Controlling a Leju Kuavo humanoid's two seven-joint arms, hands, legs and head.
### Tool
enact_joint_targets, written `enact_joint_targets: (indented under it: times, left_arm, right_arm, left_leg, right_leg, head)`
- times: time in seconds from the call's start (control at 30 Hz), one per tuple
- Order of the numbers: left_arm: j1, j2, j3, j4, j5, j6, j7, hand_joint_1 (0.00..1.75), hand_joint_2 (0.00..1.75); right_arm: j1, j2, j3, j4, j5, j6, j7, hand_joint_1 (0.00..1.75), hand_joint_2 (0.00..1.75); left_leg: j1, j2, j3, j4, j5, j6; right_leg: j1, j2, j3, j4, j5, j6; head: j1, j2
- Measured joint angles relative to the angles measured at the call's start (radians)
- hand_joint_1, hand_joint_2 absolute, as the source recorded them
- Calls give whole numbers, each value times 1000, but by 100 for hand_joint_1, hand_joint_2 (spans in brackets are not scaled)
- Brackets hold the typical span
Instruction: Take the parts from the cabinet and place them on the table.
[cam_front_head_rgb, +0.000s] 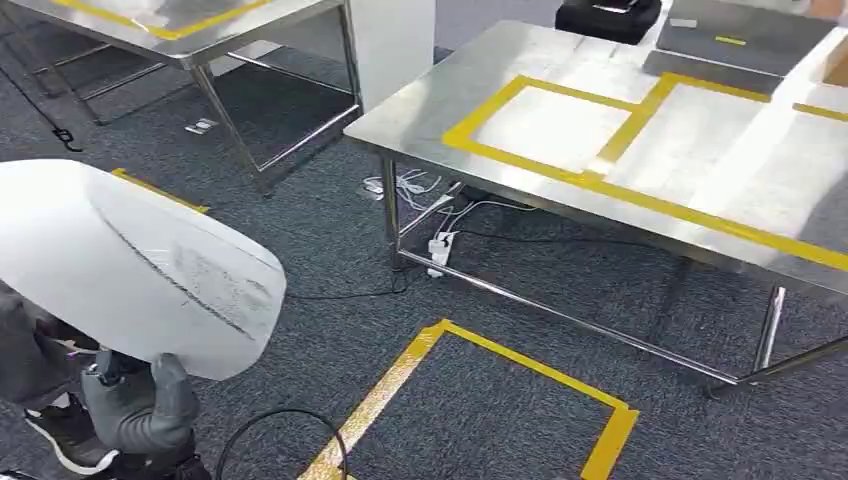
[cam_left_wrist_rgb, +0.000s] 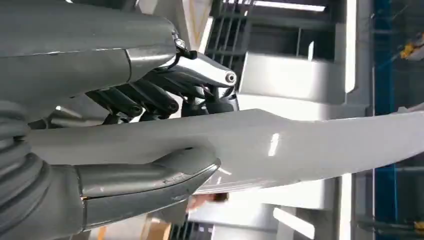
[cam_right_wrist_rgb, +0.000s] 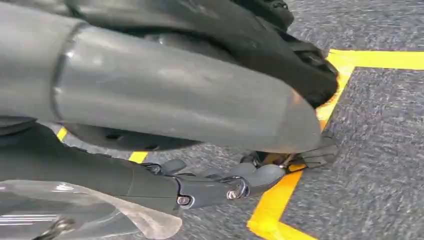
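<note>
Fingers (cam_left_wrist_rgb: 145, 100) of left hand (cam_left_wrist_rgb: 125, 130) closed over one face of white part (cam_left_wrist_rgb: 300, 145), thick grey thumb (cam_left_wrist_rgb: 150, 177) pressed against the opposite face, panel clamped between. Seen from the head camera: same white part (cam_front_head_rgb: 130, 265) held up at near left, broad and curved, a dark scuffed line across its surface, left hand (cam_front_head_rgb: 140, 400) gripping its near lower edge. Right hand (cam_right_wrist_rgb: 200, 110) hanging over grey carpet (cam_right_wrist_rgb: 380, 150) above a strip of yellow tape (cam_right_wrist_rgb: 280, 200), fingers (cam_right_wrist_rgb: 225, 187) loosely curled, nothing visible between them; whether fully closed, cannot tell. Steel table (cam_front_head_rgb: 640, 140) at far right, well apart from the part, marked with yellow tape rectangles (cam_front_head_rgb: 560, 120), a black case (cam_front_head_rgb: 608, 18) at its far edge. Second steel table (cam_front_head_rgb: 200, 30) at far left. On the floor, a yellow taped square (cam_front_head_rgb: 500, 410) at near centre, white cables and a power strip (cam_front_head_rgb: 438, 245) under the right table, a black cable loop (cam_front_head_rgb: 280, 440) beside the left hand.
</note>
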Motion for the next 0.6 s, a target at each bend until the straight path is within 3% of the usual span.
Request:
enact_joint_targets:
  times: [0.03, 0.1, 0.13, 0.17, 0.2, 0.23, 0.27, 0.3, 0.33, 0.43, 0.47, 0.5, 0.53, 0.6]
  left_arm:
    - [0, 0, -1, 0, 0, 2, -2, 175, 175]
    - [4, 0, -1, 0, 0, 5, -1, 175, 175]
    - [4, 1, -2, 0, 0, 6, -1, 175, 175]
    - [4, 1, -2, 0, 0, 7, -1, 175, 175]
    - [4, 1, -1, 0, 0, 8, -1, 175, 175]
    - [4, 1, -2, 0, 0, 9, -1, 175, 175]
    - [4, 1, -2, 0, 6, 8, -1, 175, 175]
    - [3, 1, -2, 0, 14, 4, -1, 175, 175]
    - [3, 1, -2, 0, 27, -4, 0, 175, 175]
    - [2, 1, -1, 0, 48, -22, 2, 175, 175]
    - [2, 1, 0, 0, 50, -23, 2, 175, 175]
    - [1, 2, 0, 0, 51, -24, 3, 175, 175]
    - [2, 2, 1, 0, 51, -26, 3, 175, 175]
    - [6, 4, 2, 0, 52, -26, 3, 175, 175]
  right_arm:
    - [-3, 0, -1, -1, 0, -1, 0, 0, 0]
    - [-6, -2, -6, -2, -2, -7, -1, 0, 0]
    - [-5, -3, -10, -2, -4, -10, -1, 0, 0]
    - [-3, -4, -13, -2, -6, -14, 0, 0, 0]
    - [-2, -4, -17, -2, -6, -18, 0, 0, 0]
    - [-2, -5, -21, -2, -7, -20, 0, 0, 0]
    - [-3, -8, -24, -2, -4, -29, 0, 0, 0]
    - [-4, -8, -25, -3, 1, -37, 0, 0, 0]
    - [-7, -8, -26, -3, 2, -44, -1, 0, 0]
    - [-5, -10, -44, -3, -9, -65, -2, 0, 0]
    - [-5, -10, -50, -4, -9, -70, -2, 0, 0]
    - [-5, -10, -54, -5, -10, -73, -2, 0, 0]
    - [-6, -11, -59, -6, -11, -76, -2, 0, 0]
    - [-8, -11, -66, -7, -11, -76, -2, 0, 0]
  left_leg:
    - [0, 16, 0, 0, -1, 5]
    - [-4, 51, -1, 1, -3, 6]
    - [-4, 67, -1, 1, -4, 7]
    - [-4, 82, 1, 1, -6, 6]
    - [-4, 94, 3, 2, -8, 5]
    - [-3, 106, 6, 2, -11, 2]
    - [-3, 118, 12, 2, -15, -2]
    - [-7, 127, 17, 2, -19, -8]
    - [-13, 135, 17, 5, -24, -15]
    - [-12, 158, 28, 1, -25, -27]
    - [-8, 156, 31, 3, -33, -36]
    - [-5, 107, 27, 23, -49, -42]
    - [-2, 75, 4, 79, -86, -43]
    - [-2, 57, -75, 245, -163, -46]
  right_leg:
    - [0, -40, -32, 59, -37, 4]
    - [-4, -63, -113, 221, -109, 13]
    - [-6, -65, -139, 274, -121, 17]
    - [-8, -67, -140, 274, -107, 20]
    - [-9, -71, -117, 233, -76, 21]
    - [-10, -80, -71, 149, -32, 21]
    - [-10, -102, -10, 41, 13, 19]
    - [-5, -154, 27, -29, 11, 18]
    - [-1, -146, 41, -31, 13, 4]
    - [4, -115, 28, -29, 11, -12]
    - [-3, -104, 38, -35, 15, -21]
    - [-6, -94, 41, -37, 17, -25]
    - [-7, -86, 42, -37, 16, -31]
    - [-6, -60, 43, -36, 15, -36]
  head:
    - [8, 0]
    - [7, 0]
    - [8, 0]
    - [7, 0]
    - [8, 0]
    - [7, 0]
    - [7, 0]
    - [8, 0]
    - [4, 0]
    - [5, 0]
    - [6, 0]
    - [0, 0]
    - [-2, 0]
    - [-5, 0]
